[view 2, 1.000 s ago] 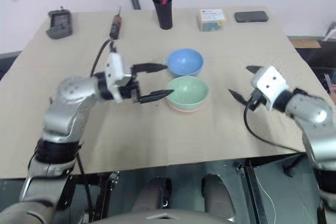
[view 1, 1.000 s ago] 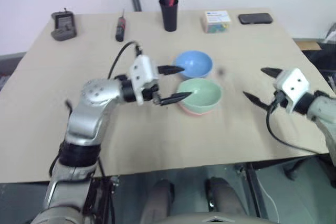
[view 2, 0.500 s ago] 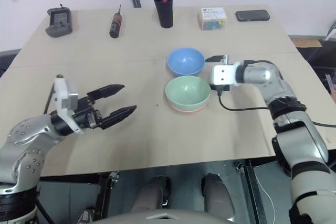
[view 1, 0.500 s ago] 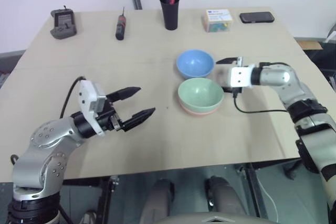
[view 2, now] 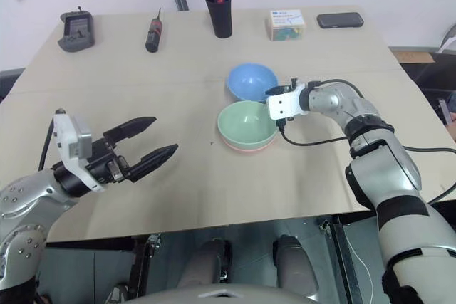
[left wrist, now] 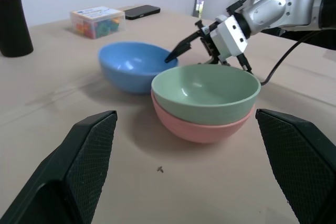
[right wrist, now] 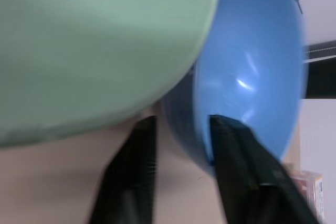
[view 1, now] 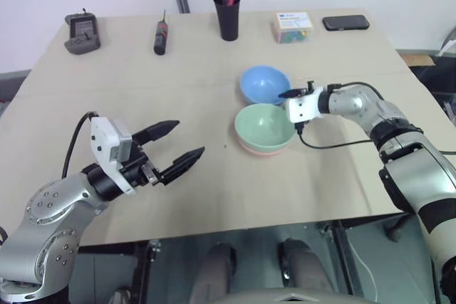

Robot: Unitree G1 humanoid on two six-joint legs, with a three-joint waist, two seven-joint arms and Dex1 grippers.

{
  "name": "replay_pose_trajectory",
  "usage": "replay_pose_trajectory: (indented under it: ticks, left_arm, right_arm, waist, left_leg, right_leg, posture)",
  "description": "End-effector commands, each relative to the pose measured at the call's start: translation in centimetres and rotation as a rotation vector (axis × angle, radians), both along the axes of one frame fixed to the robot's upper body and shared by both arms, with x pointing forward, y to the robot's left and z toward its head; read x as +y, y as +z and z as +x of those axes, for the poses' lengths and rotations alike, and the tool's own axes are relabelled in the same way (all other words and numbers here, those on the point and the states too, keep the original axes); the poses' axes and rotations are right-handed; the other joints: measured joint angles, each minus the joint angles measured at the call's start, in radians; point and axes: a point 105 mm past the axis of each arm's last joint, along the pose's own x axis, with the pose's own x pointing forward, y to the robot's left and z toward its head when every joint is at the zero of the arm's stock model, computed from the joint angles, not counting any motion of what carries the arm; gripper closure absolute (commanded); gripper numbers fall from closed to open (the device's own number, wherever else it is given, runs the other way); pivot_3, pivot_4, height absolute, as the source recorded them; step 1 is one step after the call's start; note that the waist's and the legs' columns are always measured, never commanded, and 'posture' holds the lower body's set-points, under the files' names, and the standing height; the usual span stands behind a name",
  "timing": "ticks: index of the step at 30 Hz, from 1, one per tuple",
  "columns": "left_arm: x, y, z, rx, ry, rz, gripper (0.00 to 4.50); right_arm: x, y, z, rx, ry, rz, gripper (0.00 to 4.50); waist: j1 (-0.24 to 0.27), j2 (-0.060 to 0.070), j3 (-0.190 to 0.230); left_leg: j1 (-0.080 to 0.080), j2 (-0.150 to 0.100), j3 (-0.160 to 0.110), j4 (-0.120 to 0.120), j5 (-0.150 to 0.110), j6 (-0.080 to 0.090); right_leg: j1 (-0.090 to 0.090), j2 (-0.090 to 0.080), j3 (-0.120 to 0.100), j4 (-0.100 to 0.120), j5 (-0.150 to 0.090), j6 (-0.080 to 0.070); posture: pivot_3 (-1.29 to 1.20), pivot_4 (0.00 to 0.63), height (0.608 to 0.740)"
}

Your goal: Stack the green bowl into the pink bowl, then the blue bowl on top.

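The green bowl [view 1: 265, 124] sits nested in the pink bowl [left wrist: 199, 129] at the middle of the table; just a pink band shows beneath it. Right behind them and touching stands the blue bowl [view 1: 262, 83]. My right gripper [view 1: 288, 95] reaches in from the right and is closing on the blue bowl's near right rim. In the right wrist view one finger is inside the blue bowl [right wrist: 252, 72] and the other outside its wall. My left gripper [view 1: 189, 138] hovers open and holds nothing, well off to the front left of the bowls.
Along the table's far edge stand a black pen cup [view 1: 229, 18], a screwdriver [view 1: 160, 37], a small box of coloured pieces [view 1: 292, 28], a dark phone [view 1: 345, 23] and a black device [view 1: 80, 33]. The right arm's cable trails beside the green bowl.
The right arm swung in from the right side to the blue bowl and its fingers are closing on the rim. The left gripper drew back from the bowls to the front left, staying open.
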Motion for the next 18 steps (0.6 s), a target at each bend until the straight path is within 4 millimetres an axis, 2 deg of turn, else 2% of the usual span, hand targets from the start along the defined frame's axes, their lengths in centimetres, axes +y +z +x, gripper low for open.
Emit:
replay_pose_trajectory:
  ticks: [1,4,7,10,12,14,17,18]
  left_arm:
    - [-0.8,1.1,-0.4,-0.065,-0.025,0.004,0.00]
    - [-1.0,1.1,-0.1,-0.068,-0.034,-0.001,0.00]
    - [-1.3,1.0,0.3,-0.070,-0.043,-0.006,0.00]
    - [-1.5,0.8,0.8,-0.068,-0.052,-0.005,0.00]
    - [-1.5,0.6,1.2,-0.066,-0.061,-0.003,0.00]
    - [-1.5,0.5,1.6,-0.065,-0.070,-0.001,0.00]
    - [-1.7,0.5,2.2,-0.064,-0.090,0.000,0.00]
    - [-1.8,0.5,2.4,-0.064,-0.096,0.000,0.00]
  right_arm:
    - [0.0,2.4,0.5,-0.072,0.010,0.006,4.43]
    - [-0.7,3.2,0.6,-0.100,0.002,-0.008,4.43]
    - [-2.0,5.4,0.5,-0.127,0.003,0.013,4.43]
    - [-3.2,8.2,-0.7,-0.089,0.041,0.085,4.43]
    - [-3.9,9.3,-2.7,0.014,0.093,0.106,4.43]
    - [-3.7,10.0,-5.7,0.131,0.157,0.139,4.43]
    - [-2.8,9.4,-10.4,0.271,0.215,0.139,4.43]
    - [-2.5,9.1,-11.3,0.295,0.216,0.137,4.43]
  waist:
    - [-0.001,0.000,0.000]
    - [-0.002,0.000,0.000]
    - [0.001,0.001,0.001]
    - [0.000,0.002,0.001]
    - [-0.001,0.002,0.002]
    - [0.007,0.003,0.002]
    - [0.016,0.004,0.002]
    - [0.023,0.004,0.002]
  left_leg:
    - [0.000,0.000,0.000,0.000,0.000,0.000]
    - [0.000,0.000,0.000,0.000,0.000,0.000]
    - [0.000,0.000,0.000,0.000,0.000,0.001]
    - [0.000,-0.001,0.000,-0.001,-0.001,0.002]
    - [0.000,0.000,0.000,-0.001,-0.002,0.003]
    - [-0.001,0.001,-0.001,-0.002,-0.002,0.003]
    - [-0.003,0.003,-0.002,-0.004,-0.002,0.003]
    - [-0.003,0.003,-0.003,-0.004,-0.002,0.003]
  right_leg:
    - [0.000,0.000,0.000,0.000,0.000,0.000]
    - [0.000,0.000,0.000,0.000,0.000,0.000]
    - [0.000,0.000,0.000,0.000,0.000,0.000]
    - [0.000,0.000,0.000,-0.001,0.000,0.000]
    - [0.000,0.000,0.000,-0.001,0.000,0.000]
    - [0.000,0.000,-0.001,-0.002,0.000,0.000]
    - [0.000,-0.002,-0.002,-0.004,0.000,0.000]
    - [0.000,-0.002,-0.003,-0.004,0.000,0.000]
  posture:
    - [0.00,0.150,0.740]
    - [0.00,0.150,0.740]
    - [0.00,0.150,0.740]
    - [0.00,0.150,0.740]
    - [0.00,0.150,0.740]
    - [0.00,0.150,0.740]
    - [0.00,0.150,0.740]
    - [0.00,0.150,0.740]
